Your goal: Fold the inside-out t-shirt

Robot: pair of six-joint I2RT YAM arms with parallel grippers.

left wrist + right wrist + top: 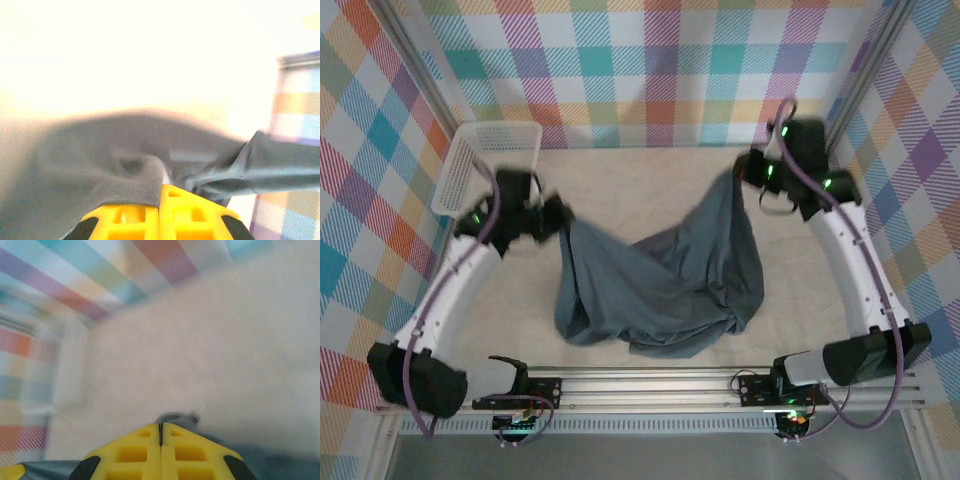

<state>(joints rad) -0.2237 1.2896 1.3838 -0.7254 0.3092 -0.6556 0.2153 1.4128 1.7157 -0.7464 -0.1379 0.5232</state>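
Inside-out t-shirt slung across mid-table, bulk sagging crumpled toward the near edge. Left end pinched in the closed left gripper, far right end clamped in the right gripper. Likely the spreading step, no fold made. Next calls for drawing apart, then lowering flat. White basket far left, apart.

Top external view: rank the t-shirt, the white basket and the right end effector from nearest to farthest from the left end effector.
1. Inside-out t-shirt: pinched in the left end effector, draping toward centre.
2. White lattice basket: just behind it, far-left corner.
3. Right end effector: across the table, far right, gripping the shirt too.
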